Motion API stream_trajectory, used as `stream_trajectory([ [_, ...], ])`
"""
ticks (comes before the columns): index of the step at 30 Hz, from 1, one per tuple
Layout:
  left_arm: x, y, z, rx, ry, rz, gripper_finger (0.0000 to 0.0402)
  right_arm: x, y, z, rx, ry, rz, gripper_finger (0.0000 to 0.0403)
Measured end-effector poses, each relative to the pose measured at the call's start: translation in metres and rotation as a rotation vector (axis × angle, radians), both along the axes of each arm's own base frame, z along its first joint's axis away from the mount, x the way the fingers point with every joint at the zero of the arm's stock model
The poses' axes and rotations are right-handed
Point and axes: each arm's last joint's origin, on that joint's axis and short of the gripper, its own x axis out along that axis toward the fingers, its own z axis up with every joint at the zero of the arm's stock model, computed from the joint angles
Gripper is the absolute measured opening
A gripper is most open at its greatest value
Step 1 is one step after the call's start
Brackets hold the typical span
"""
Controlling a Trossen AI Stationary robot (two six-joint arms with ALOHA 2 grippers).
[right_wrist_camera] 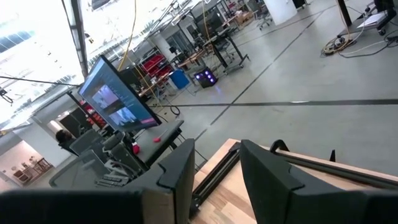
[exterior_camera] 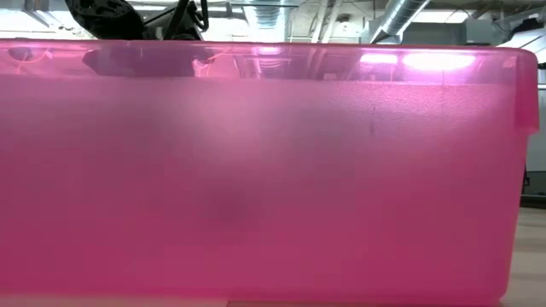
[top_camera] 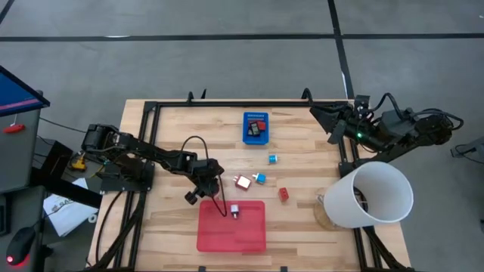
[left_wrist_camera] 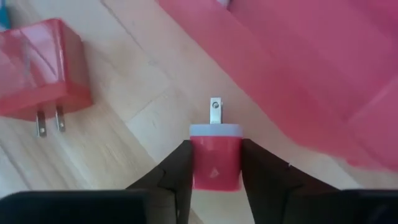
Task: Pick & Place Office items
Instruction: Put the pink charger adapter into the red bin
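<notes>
My left gripper (top_camera: 217,183) (left_wrist_camera: 216,149) is shut on a small red plug-like block (left_wrist_camera: 215,163) with a white face and a metal prong, over bare wood beside the flat red tray (top_camera: 231,230). A second red block with two prongs (left_wrist_camera: 37,68) (top_camera: 242,181) lies on the wood close by. A small white-silver piece (top_camera: 235,211) lies in the tray. Two blue pieces (top_camera: 259,178) (top_camera: 272,159) and a red piece (top_camera: 283,194) lie on the table. My right gripper (top_camera: 333,125) (right_wrist_camera: 216,165) is open and empty at the table's far right corner. My left gripper pinches the red block by its two opposite side faces (left_wrist_camera: 196,163) between its two fingers. The white face and the prong (left_wrist_camera: 216,111) point away from the fingers. Whether the block is lifted off the wood, I cannot tell.
A small blue perforated bin (top_camera: 255,127) with a few pieces in it stands at the far middle. A large white cup-like container (top_camera: 374,195) lies at the right edge. In the low view the tray's pink wall (exterior_camera: 273,170) blocks almost everything.
</notes>
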Motion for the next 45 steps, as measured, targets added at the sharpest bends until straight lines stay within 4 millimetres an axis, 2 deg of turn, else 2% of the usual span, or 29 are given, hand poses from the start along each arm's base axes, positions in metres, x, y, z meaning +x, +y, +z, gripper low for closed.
stream_trajectory([
  [7, 0.000, 0.011, 0.003, -0.047, 0.022, 0.147, 0.0083, 0.003, 0.001, 0.000, 0.001, -0.002, 0.001, 0.0123],
  [12, -0.002, 0.024, 0.009, -0.057, 0.011, 0.245, 0.0043, 0.004, 0.002, -0.001, -0.001, 0.003, 0.001, 0.0123],
  [17, -0.004, 0.033, 0.012, -0.055, 0.007, 0.278, 0.0022, 0.004, 0.002, -0.001, -0.002, 0.003, 0.002, 0.0123],
  [21, -0.004, 0.033, 0.012, -0.039, 0.000, 0.257, 0.0041, 0.004, 0.002, -0.001, -0.002, 0.003, 0.002, 0.0123],
  [34, -0.002, 0.033, 0.013, -0.045, -0.023, 0.252, 0.0153, 0.004, 0.002, -0.001, -0.004, 0.009, 0.004, 0.0123],
  [45, 0.002, 0.033, 0.009, -0.054, -0.039, 0.248, 0.0170, 0.004, 0.002, -0.002, -0.004, 0.009, 0.002, 0.0123],
])
